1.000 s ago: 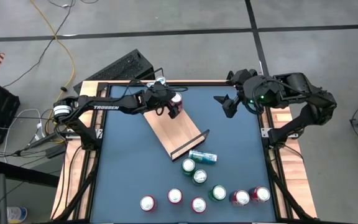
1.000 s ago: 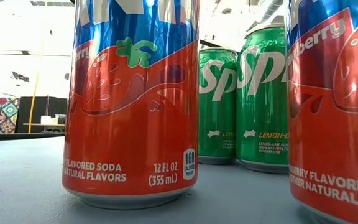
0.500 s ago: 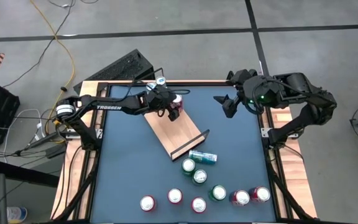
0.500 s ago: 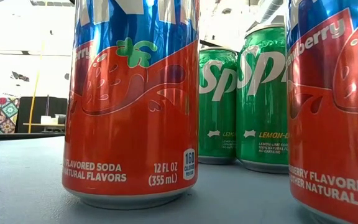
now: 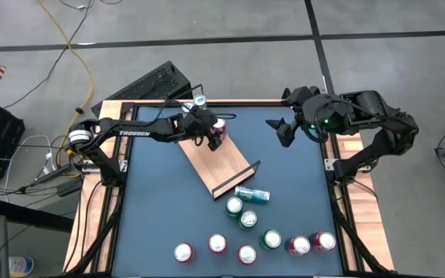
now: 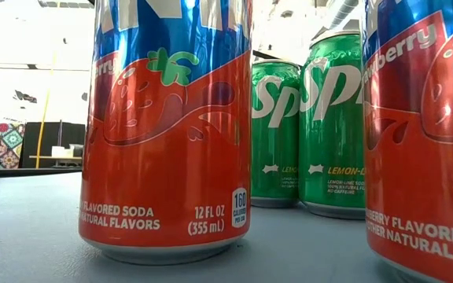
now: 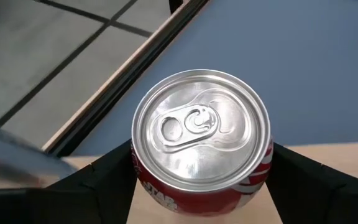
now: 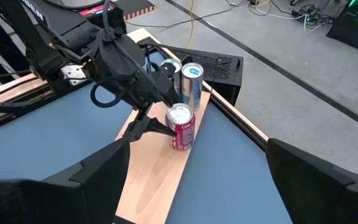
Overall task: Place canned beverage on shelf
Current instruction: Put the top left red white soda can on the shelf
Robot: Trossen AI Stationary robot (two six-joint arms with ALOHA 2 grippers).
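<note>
Standing on the shelf (image 5: 216,164) upper centre: red can (image 5: 218,128), left gripper (image 5: 210,133) straddling it, grip uncertain; right gripper (image 5: 280,127) spread, empty; other cans waiting.

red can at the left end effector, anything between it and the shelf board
Nothing visible. The red can already stands upright on the shelf board near its far end, with the left end effector straddling it. A blue-topped can stands just behind, not in the way.
</note>
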